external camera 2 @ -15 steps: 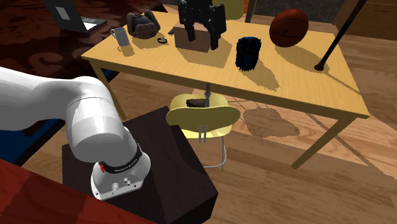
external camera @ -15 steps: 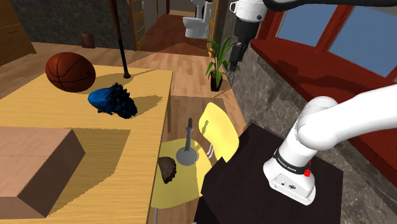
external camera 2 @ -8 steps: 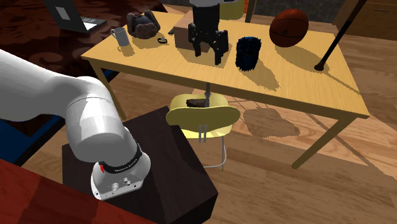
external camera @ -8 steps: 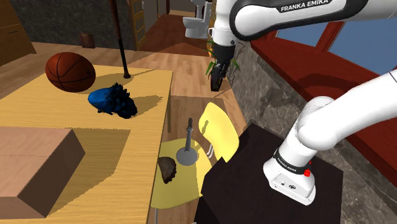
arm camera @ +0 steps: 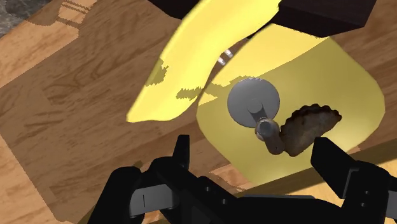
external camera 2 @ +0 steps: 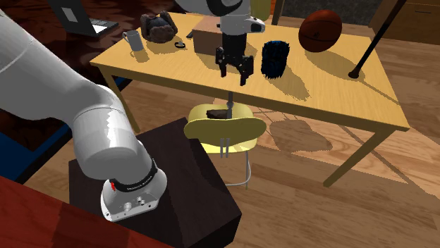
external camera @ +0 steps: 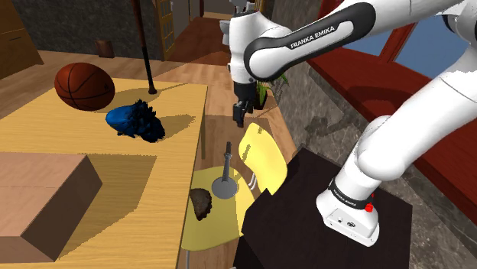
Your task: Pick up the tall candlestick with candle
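Candlestick (external camera: 225,173) upright on yellow chair (external camera: 264,153), unmoved. Your gripper (external camera: 240,117) has swung left and nearer, now above it, fingers spread, empty.

The worktop (external camera: 172,153) across the left of the shoulder view is pale yellow wood grain. At upper left sits a reddish-brown basketball (external camera: 84,85), and next to it a deep blue object (external camera: 136,121). The box (external camera: 38,191) at lower left is plain tan. At centre, the chair (external camera: 264,157) is bright yellow, the candlestick (external camera: 225,172) grey and the lump (external camera: 202,203) dark brown. The end effector (external camera: 239,118) is black, the arm (external camera: 397,145) white and the stand (external camera: 298,229) blackish brown.
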You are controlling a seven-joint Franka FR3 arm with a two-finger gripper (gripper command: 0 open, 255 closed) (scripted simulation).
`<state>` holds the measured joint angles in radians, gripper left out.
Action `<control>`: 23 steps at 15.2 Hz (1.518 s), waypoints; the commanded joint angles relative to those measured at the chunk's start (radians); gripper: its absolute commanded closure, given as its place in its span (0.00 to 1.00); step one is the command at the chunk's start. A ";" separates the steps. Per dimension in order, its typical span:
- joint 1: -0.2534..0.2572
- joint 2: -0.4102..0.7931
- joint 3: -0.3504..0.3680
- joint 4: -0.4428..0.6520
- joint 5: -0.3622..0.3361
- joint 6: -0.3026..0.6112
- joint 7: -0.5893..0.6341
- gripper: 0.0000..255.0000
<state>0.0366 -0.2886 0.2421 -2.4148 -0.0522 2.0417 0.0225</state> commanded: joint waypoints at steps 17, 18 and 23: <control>0.034 0.524 0.047 0.135 -0.166 0.246 0.202 0.00; 0.036 0.542 0.043 0.133 -0.176 0.264 0.210 0.00; 0.035 0.540 0.043 0.133 -0.175 0.263 0.209 1.00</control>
<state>0.0718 0.2511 0.2854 -2.2811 -0.2275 2.3041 0.2311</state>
